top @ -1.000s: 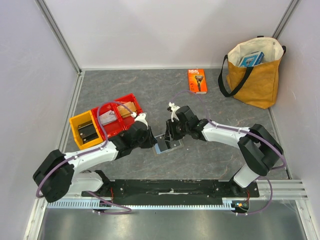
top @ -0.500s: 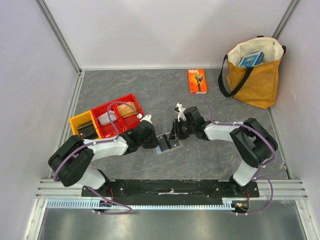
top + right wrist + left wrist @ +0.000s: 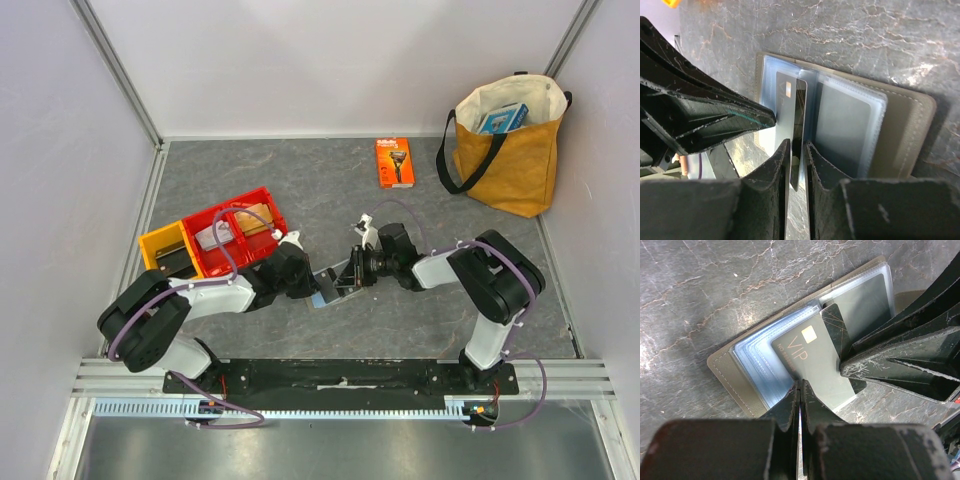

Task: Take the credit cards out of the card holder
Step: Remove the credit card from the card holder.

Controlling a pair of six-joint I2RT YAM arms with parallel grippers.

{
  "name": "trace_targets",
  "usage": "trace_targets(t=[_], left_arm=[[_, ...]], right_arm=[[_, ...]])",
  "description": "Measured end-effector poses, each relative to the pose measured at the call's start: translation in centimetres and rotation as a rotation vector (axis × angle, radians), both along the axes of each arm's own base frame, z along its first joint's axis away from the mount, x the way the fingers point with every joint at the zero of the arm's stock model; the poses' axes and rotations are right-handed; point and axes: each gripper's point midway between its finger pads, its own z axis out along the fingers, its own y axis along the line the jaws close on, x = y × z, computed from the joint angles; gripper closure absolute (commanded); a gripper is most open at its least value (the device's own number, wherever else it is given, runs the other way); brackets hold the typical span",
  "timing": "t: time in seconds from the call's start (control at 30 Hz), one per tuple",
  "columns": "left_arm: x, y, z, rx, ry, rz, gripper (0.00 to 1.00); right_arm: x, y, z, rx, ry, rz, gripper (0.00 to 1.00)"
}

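Observation:
The grey card holder (image 3: 326, 291) lies open on the table between both grippers, its light blue sleeves (image 3: 760, 360) showing. A grey-tan card marked VIP (image 3: 812, 362) sticks partway out of a sleeve. My left gripper (image 3: 800, 386) is shut on its near edge. A blackish card with thin gold lines (image 3: 836, 330) stands on edge beside it. My right gripper (image 3: 798, 149) is closing on that card (image 3: 799, 115). In the top view the left gripper (image 3: 312, 282) and right gripper (image 3: 348, 275) meet low over the holder. The holder's grey cover also shows in the right wrist view (image 3: 907, 130).
Red bins (image 3: 236, 230) and a yellow bin (image 3: 168, 256) holding items stand left of the holder, close behind my left arm. An orange razor package (image 3: 394, 162) lies at the back. A yellow bag (image 3: 505, 140) stands at the back right.
My right arm has dropped low and now reaches in flat from the right. My left arm folded in closer to the holder. The holder has stayed in place.

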Motion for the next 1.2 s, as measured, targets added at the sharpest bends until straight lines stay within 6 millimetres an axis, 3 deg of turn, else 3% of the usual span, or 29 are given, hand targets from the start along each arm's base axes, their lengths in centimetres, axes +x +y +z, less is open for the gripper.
trace_targets(t=[0.73,0.87,1.2], left_arm=[[0.0,0.2,0.0,-0.011,0.012,0.006,0.98],[0.0,0.2,0.0,-0.011,0.012,0.006,0.98],[-0.1,0.5,0.0,-0.014,0.011,0.012,0.98]], right_arm=[[0.0,0.0,0.6,0.142,0.052,-0.014,0.85],[0.0,0.0,0.5,0.146,0.056,-0.010,1.00],[0.5,-1.1,0.6,0.124,0.043,-0.018,1.00]])
